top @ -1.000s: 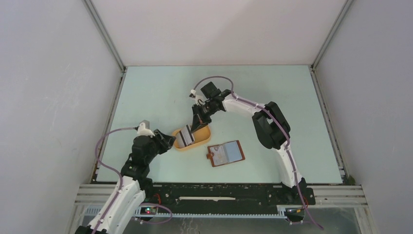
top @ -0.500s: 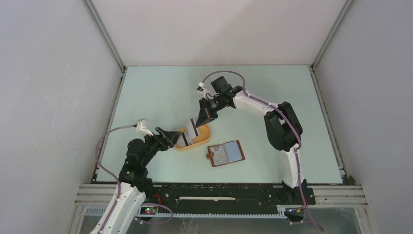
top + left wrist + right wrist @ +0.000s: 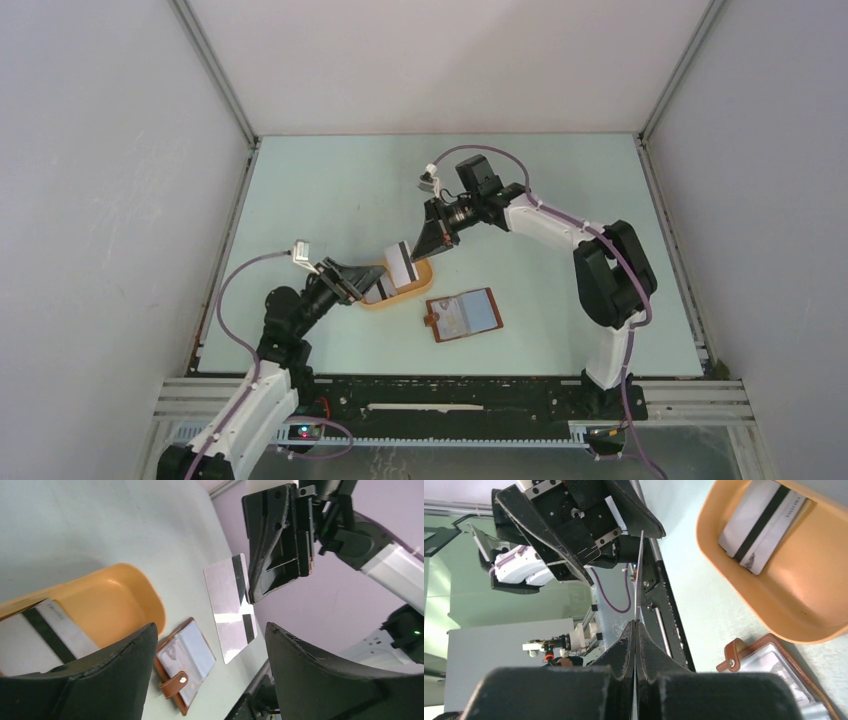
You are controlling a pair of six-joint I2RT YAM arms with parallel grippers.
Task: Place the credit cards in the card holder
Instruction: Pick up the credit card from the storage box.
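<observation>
My right gripper (image 3: 420, 248) is shut on a grey credit card (image 3: 402, 265) with a dark stripe and holds it in the air over the right end of the orange-yellow tray (image 3: 420, 287). In the right wrist view the card (image 3: 639, 575) is edge-on between the closed fingers. In the left wrist view it (image 3: 231, 605) hangs below the right gripper. Another card (image 3: 50, 630) lies in the tray (image 3: 804, 615). The open card holder (image 3: 465, 315) lies flat to the right of the tray. My left gripper (image 3: 352, 283) is open and empty at the tray's left end.
White walls and metal rails enclose the pale green table (image 3: 560, 200). The black rail (image 3: 450, 395) with the arm bases runs along the near edge. The card holder's strap (image 3: 175, 685) points to the left.
My right gripper has lifted the card out of the tray and drawn it up and to the right. My left gripper has reached forward to the tray's left end.
</observation>
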